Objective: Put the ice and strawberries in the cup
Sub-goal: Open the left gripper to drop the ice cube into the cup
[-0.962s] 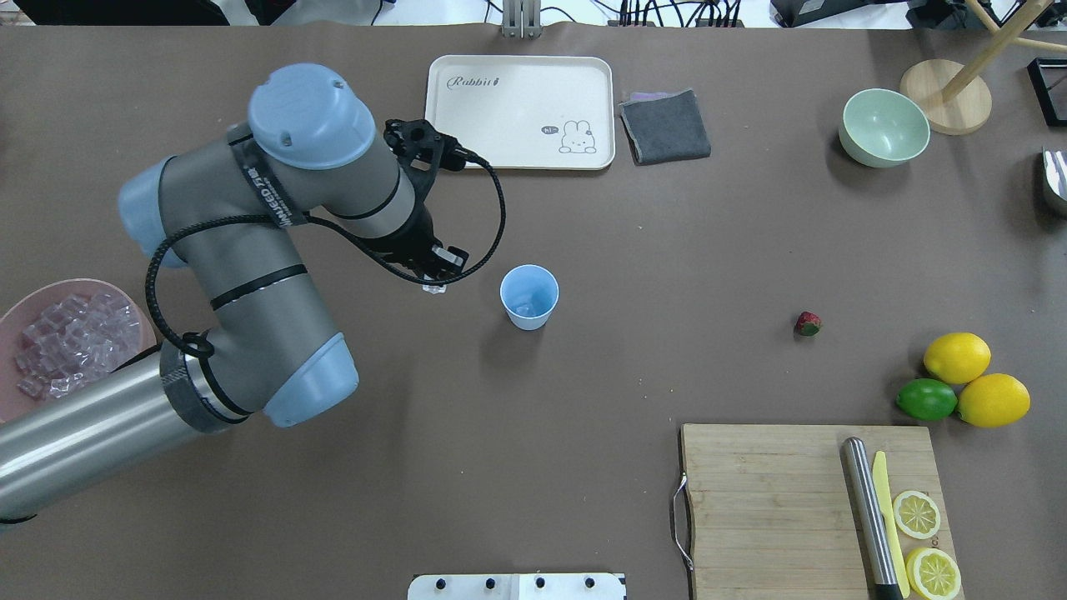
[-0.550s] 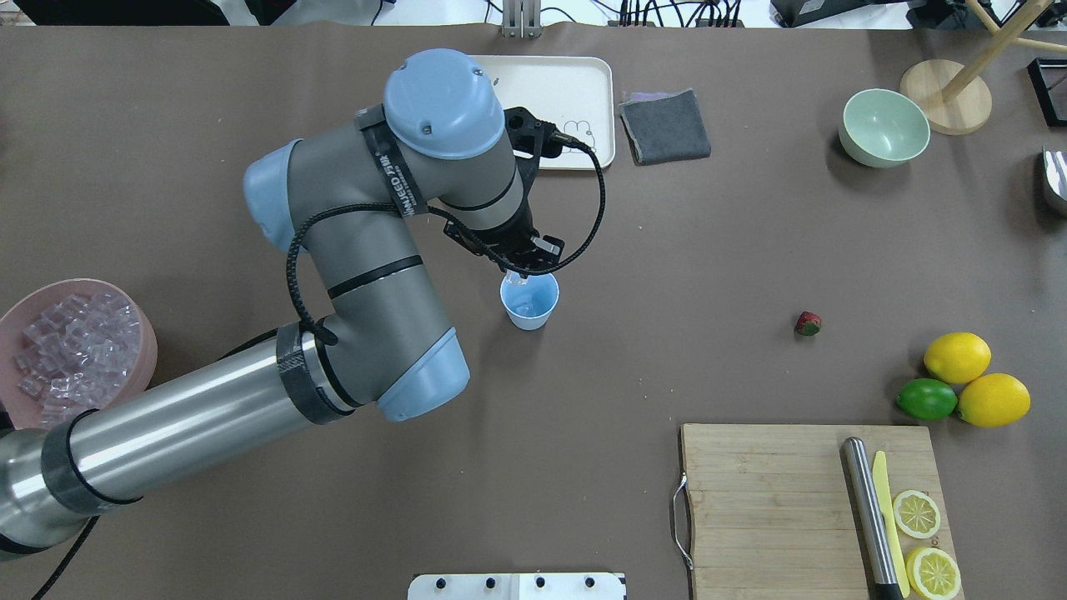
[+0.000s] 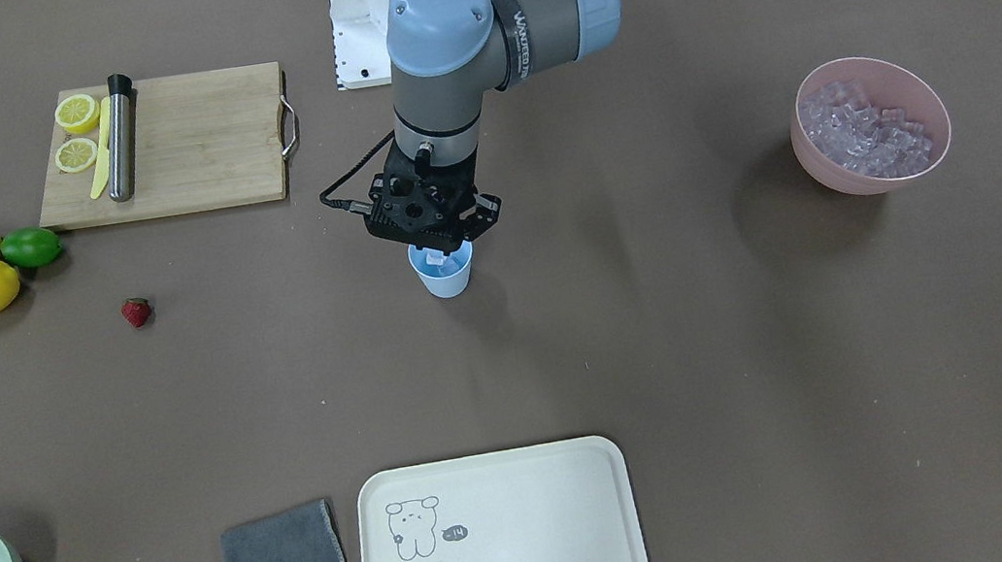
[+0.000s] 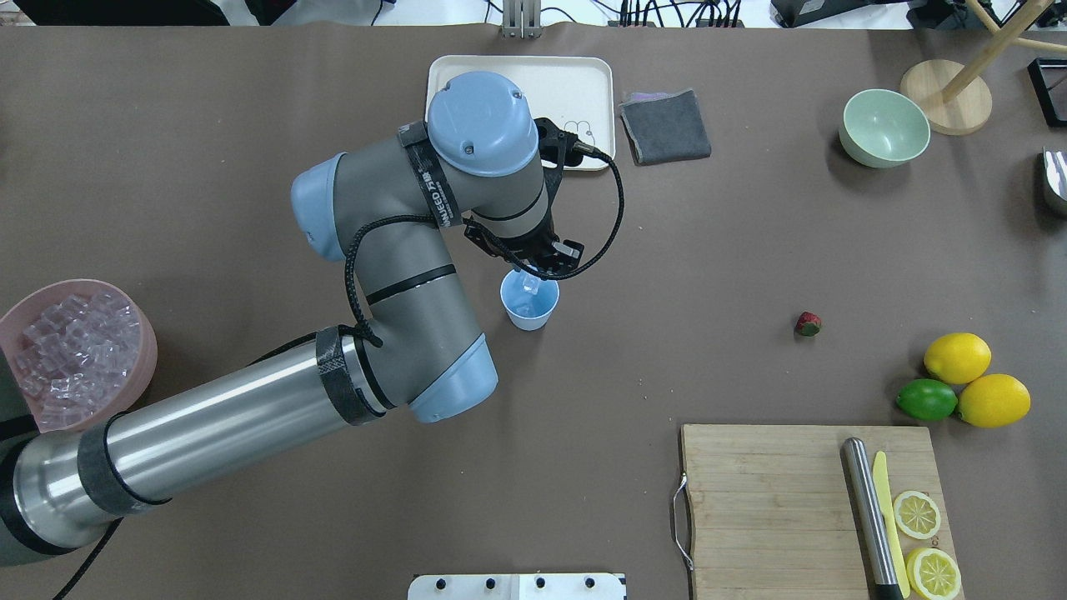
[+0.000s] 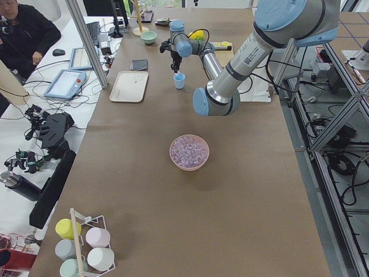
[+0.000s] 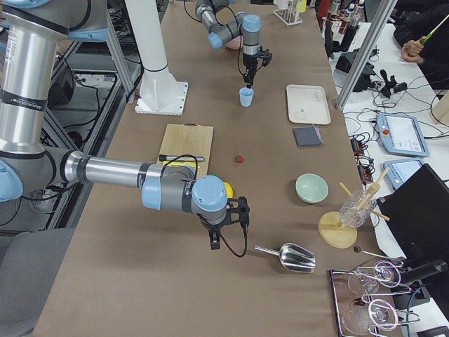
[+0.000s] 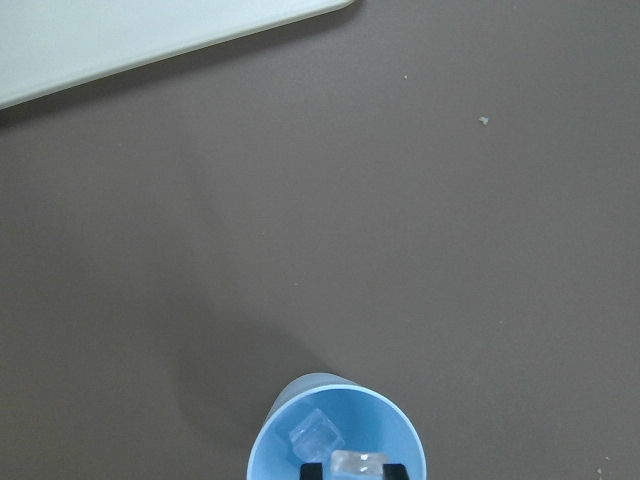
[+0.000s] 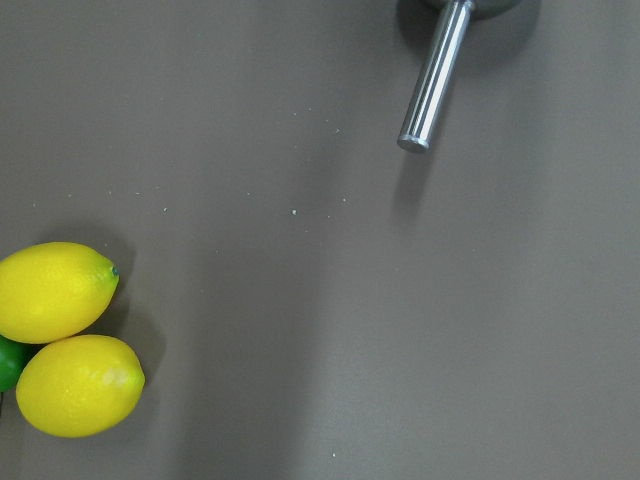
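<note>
L gripper was held directly over cup, its fingers closed narrowly on one clear cube, gripped at the cup's mouth. A 2nd cube was seen lying loose inside, at the bottom. Cup stood upright on table. Strawberry lay on the table, well apart, to the cup's right in overhead view. More ice was heaped in pink bowl. R gripper hung near lemons & scoop; its fingers were wide open.

Brown table, cluttered white side desk
</note>
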Robot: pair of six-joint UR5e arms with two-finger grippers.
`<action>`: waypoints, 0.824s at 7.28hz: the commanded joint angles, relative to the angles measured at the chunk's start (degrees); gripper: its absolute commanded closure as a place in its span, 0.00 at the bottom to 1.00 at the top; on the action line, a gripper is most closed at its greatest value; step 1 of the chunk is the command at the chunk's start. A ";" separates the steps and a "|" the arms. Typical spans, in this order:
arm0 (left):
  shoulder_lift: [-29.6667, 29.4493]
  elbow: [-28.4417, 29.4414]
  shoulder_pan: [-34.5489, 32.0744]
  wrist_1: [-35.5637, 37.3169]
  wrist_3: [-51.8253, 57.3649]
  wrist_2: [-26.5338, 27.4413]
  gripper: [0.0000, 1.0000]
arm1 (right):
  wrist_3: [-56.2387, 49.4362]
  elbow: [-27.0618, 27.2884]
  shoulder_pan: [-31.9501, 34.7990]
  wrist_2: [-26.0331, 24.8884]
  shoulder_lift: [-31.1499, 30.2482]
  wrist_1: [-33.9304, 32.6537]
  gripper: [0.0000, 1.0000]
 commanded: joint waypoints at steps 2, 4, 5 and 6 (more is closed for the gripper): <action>0.39 -1.20 0.70 -0.89 -1.10 2.66 0.03 | -0.07 -0.05 0.00 0.28 -0.16 0.00 0.00; 8.16 -9.17 -2.35 -0.19 1.16 1.96 0.03 | -0.06 0.04 0.09 0.28 -0.60 0.09 0.00; 12.04 -11.91 -4.29 -0.19 8.05 1.70 0.03 | -0.07 0.04 0.09 0.28 -0.69 0.09 0.00; 15.04 -12.46 -6.75 -0.45 13.43 -2.05 0.03 | -0.07 0.04 0.00 0.19 -0.60 0.18 0.00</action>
